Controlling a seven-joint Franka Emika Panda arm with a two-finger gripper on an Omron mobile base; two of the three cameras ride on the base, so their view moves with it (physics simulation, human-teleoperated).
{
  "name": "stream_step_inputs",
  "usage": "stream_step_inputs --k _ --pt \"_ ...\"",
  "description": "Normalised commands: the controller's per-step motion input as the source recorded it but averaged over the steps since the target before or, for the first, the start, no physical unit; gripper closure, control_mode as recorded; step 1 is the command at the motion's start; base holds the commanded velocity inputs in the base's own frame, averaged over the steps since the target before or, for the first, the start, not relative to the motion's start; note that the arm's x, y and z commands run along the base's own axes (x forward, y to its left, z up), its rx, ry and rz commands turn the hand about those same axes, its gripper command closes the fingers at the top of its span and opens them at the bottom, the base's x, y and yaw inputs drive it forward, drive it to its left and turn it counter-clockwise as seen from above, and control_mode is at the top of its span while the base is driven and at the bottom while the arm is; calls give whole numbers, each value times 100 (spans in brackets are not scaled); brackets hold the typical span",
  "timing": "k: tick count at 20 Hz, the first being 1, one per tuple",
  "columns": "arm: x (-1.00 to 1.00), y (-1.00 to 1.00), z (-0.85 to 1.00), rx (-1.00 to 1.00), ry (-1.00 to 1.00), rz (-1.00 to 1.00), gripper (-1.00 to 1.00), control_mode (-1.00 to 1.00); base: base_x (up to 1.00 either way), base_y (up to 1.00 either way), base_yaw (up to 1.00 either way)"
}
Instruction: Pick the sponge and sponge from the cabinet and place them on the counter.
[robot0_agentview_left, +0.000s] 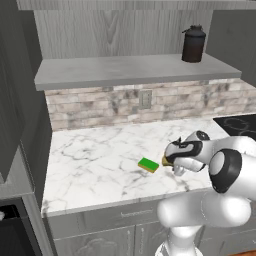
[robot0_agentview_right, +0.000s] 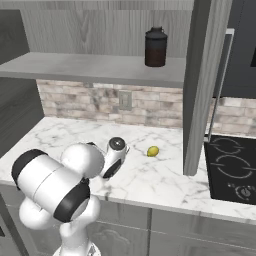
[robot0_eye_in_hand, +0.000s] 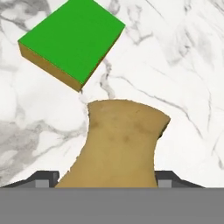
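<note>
At the bottom centre of the hand view, the brown sponge (robot0_eye_in_hand: 122, 144) is pinched between the gripper's (robot0_eye_in_hand: 105, 178) 2 jaws; the green sponge (robot0_eye_in_hand: 72, 39) is seen upper left on the counter (robot0_eye_in_hand: 183, 65).

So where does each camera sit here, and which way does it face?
Left base view: behind the arm's left, looking down over the counter and cabinet shelf; white arm at lower right, green sponge beside the end effector.
Right base view: behind the arm's right, same counter; arm at lower left.
Hand view: looks down along the end effector at the yellow-brown sponge and green sponge.
Both base views share the dark canister.
</note>
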Motion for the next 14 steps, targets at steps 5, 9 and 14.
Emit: stream_step_inputs --k 5,9,14 --pt "12 0 -4 -2 0 0 -100 -100 0 0 0" --pt "0 0 0 0 0 0 -100 -100 0 0 0" --pt "-9 -2 12 1 0 0 -100 -100 0 0 0"
